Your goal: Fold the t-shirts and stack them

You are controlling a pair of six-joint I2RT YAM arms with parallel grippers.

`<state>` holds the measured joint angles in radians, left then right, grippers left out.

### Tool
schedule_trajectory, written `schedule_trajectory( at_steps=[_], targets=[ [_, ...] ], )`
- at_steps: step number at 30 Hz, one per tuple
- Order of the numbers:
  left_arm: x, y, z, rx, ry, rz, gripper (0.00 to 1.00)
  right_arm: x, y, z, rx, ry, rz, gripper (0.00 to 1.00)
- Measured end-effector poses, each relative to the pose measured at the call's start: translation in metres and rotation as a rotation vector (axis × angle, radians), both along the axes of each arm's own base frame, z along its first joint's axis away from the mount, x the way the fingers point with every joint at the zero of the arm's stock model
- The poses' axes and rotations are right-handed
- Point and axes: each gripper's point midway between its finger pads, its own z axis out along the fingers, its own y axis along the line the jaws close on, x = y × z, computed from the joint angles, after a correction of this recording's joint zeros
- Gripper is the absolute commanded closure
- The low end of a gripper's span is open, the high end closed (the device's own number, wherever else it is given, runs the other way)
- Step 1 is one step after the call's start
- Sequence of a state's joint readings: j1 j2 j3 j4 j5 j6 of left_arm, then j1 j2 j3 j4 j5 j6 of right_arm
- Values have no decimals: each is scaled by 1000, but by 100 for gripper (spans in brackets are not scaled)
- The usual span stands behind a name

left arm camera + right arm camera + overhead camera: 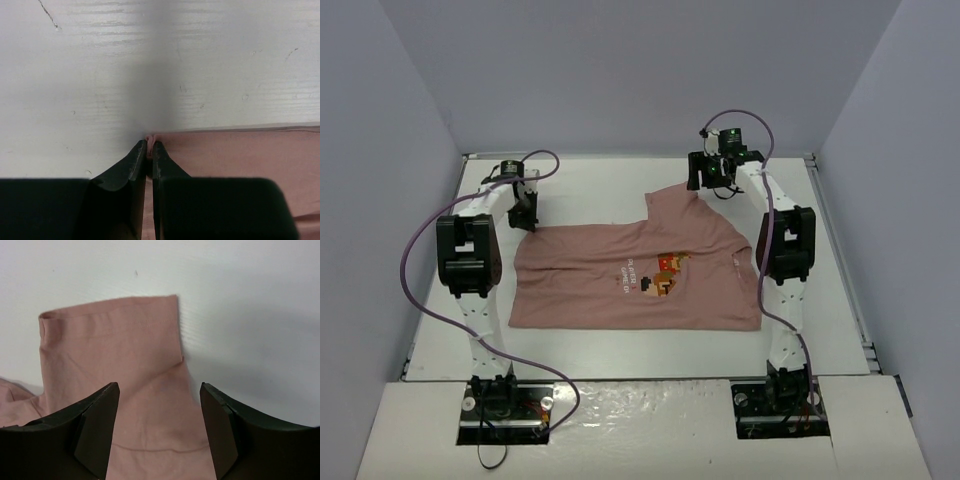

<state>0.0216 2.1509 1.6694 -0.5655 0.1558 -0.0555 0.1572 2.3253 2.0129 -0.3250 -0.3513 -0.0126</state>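
The dusty-pink t-shirt (620,285) lay flat in the middle of the white table (600,180) in the top view. Its long axis ran left to right across the frame, and its chest graphic (665,270) faced up right of centre. One short sleeve (670,205) stuck out toward the top of the frame from the shirt's upper edge. The left gripper (525,215) sat at the shirt's upper-left corner. In its wrist view the jaws were pressed together with a small pinch of pink cloth between their tips, right at the fabric's edge. The right gripper (712,180) was at the upper right, next to the sleeve. In its wrist view the jaws stood well apart, holding nothing, with the sleeve spread on the table beneath and ahead of them, its cuff toward the top of that frame. Each arm was therefore nearer its own end of the far edge. The fold probably depended on the right jaws coming down and closing on the sleeve or shoulder, so both ends of that edge could be carried together. No container was in view.
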Motion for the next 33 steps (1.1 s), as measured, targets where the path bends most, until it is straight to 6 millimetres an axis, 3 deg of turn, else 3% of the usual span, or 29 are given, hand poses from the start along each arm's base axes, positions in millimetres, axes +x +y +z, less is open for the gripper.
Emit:
schedule_trajectory(
  at_steps=[5, 14, 21, 33],
  targets=[
    [-6, 0, 0, 0, 12, 0, 100, 23, 17, -7, -11, -46, 21, 36],
    [-10, -1, 0, -4, 20, 7, 100, 34, 30, -53, -46, -12, 32, 37],
    [-11, -1, 0, -4, 21, 7, 100, 44, 27, -53, -60, -42, 14, 41],
    [-11, -1, 0, -4, 22, 7, 100, 53, 30, -54, -54, -76, 14, 59]
  ],
)
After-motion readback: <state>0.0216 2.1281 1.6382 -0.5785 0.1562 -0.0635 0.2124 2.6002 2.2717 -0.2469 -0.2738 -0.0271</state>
